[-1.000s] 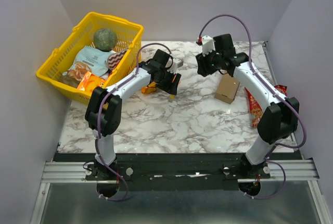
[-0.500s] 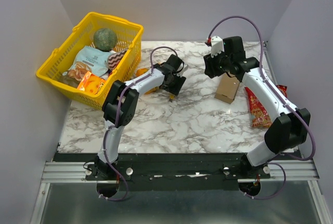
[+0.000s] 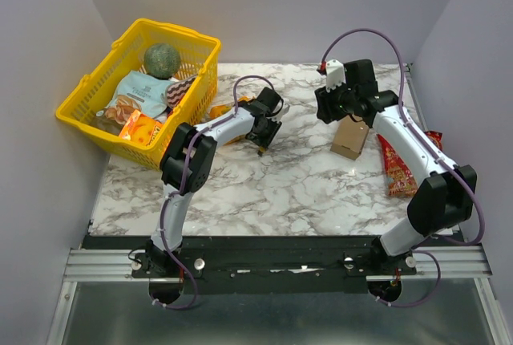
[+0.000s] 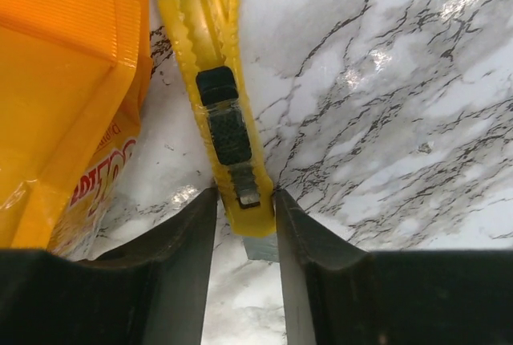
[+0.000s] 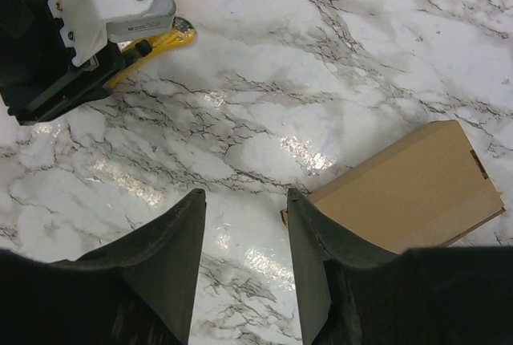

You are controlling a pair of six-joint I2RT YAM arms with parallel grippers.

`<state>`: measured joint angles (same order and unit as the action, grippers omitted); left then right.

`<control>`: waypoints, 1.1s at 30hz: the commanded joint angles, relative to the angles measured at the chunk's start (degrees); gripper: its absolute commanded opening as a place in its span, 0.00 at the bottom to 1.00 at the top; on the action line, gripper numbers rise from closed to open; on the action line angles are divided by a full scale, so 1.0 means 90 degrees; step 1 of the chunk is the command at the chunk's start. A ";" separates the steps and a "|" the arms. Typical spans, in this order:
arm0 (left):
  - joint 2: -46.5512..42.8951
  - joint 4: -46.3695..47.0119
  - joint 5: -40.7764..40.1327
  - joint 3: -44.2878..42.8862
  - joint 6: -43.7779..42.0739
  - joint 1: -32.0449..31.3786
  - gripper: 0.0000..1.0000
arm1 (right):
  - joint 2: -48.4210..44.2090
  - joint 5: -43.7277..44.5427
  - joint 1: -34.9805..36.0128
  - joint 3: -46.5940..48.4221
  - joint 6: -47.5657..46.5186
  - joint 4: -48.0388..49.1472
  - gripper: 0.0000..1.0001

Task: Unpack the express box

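Observation:
The express box (image 3: 350, 138), plain brown cardboard, lies closed on the marble table right of centre. It also shows in the right wrist view (image 5: 409, 192). My right gripper (image 3: 333, 108) (image 5: 244, 196) is open and empty, hovering just left of the box's corner. My left gripper (image 3: 255, 130) (image 4: 244, 200) is low on the table at centre. Its fingers (image 4: 184, 241) press both sides of the blade end of a yellow utility knife (image 4: 224, 104) that lies on the table.
An orange snack packet (image 4: 56, 80) (image 3: 230, 140) lies right beside the knife. A red snack bag (image 3: 393, 164) lies right of the box near the table edge. A yellow basket (image 3: 172, 34) with several groceries stands at the back left.
My left arm has lowered toward the table, then held at the knife. My right gripper has moved slightly right, over the box's far end.

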<state>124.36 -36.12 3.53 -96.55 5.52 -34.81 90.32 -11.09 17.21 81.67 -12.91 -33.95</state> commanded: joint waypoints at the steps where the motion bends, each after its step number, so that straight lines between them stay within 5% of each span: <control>1: 0.0157 -0.0322 -0.0119 0.0200 -0.0407 0.0049 0.38 | 0.0169 0.0032 -0.0067 -0.0080 -0.0157 0.0101 0.54; 5: 0.0031 -0.0430 0.0571 0.0580 -0.0797 0.0146 0.22 | 0.0363 -0.0338 -0.0067 -0.0090 -0.0343 0.0023 0.54; 11: -0.0720 -0.0021 0.1385 0.1546 -0.1706 0.0244 0.11 | 0.0871 -0.1833 -0.0077 -0.0071 -0.1153 -0.0328 0.56; 23: -0.2781 0.0409 0.2820 0.3363 -0.3659 0.0332 0.00 | 0.2239 -0.3961 0.0031 0.0691 -0.0589 -0.0690 0.64; 33: -0.4090 0.1396 0.2635 0.4117 -0.4089 0.0332 0.00 | 0.2982 -0.5437 0.0529 0.0927 -0.0197 -0.1423 0.68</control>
<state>90.91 -28.82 26.50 -61.08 -28.05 -31.73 115.02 -52.21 20.10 89.93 -16.88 -42.24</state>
